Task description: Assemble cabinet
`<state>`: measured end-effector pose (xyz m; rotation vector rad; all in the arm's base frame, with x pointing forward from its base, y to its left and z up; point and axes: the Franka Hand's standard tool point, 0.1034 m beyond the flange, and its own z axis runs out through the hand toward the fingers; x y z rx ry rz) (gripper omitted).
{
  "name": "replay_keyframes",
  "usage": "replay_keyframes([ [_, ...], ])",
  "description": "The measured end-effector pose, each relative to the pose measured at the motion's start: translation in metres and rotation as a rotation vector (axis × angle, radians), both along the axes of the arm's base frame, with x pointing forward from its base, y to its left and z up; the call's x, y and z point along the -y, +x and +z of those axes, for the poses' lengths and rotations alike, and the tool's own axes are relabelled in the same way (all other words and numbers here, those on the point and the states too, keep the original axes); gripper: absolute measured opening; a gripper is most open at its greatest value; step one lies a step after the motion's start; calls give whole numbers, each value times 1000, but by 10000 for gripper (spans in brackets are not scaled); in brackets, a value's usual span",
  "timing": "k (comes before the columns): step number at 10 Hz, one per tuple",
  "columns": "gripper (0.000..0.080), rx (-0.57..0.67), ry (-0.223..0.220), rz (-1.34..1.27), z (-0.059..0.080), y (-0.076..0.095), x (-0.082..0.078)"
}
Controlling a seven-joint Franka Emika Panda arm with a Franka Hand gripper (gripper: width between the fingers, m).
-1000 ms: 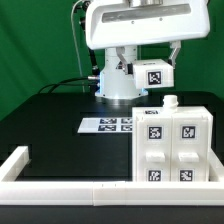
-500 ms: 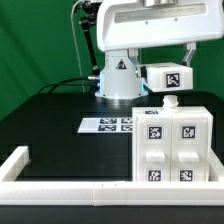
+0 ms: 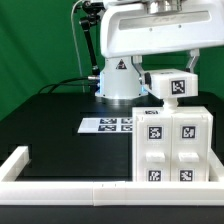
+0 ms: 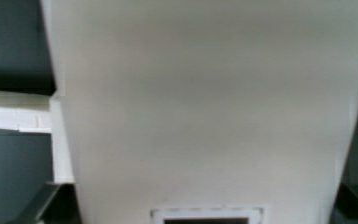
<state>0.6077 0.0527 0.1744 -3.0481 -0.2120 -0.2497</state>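
Observation:
The cabinet body point(image 3: 172, 146) is a large white box with several marker tags, standing at the exterior view's right. My gripper point(image 3: 166, 74) is shut on a smaller white block point(image 3: 172, 86) with a tag on its front. It holds the block in the air just above the body's top, close to a small white knob point(image 3: 170, 101) there. In the wrist view the held block point(image 4: 211, 100) fills nearly the whole picture, with a tag edge at its end, and my fingertips show at the bottom corners.
The marker board point(image 3: 108, 124) lies flat on the black table left of the body. A long low white rail point(image 3: 90, 186) runs along the front edge and turns up the left side. The arm's white base point(image 3: 118, 82) stands behind.
The gripper has carried the white block toward the exterior view's right and slightly down, from beside the arm's base to just over the cabinet body's top.

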Motion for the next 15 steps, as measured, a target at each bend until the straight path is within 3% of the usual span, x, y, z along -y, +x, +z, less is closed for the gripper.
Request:
replay_keyframes([
  [4, 560, 16, 0, 19, -2, 10, -1],
  [8, 560, -4, 2, 26, -17, 6, -5],
  [15, 560, 12, 3, 25, -17, 8, -6],
])
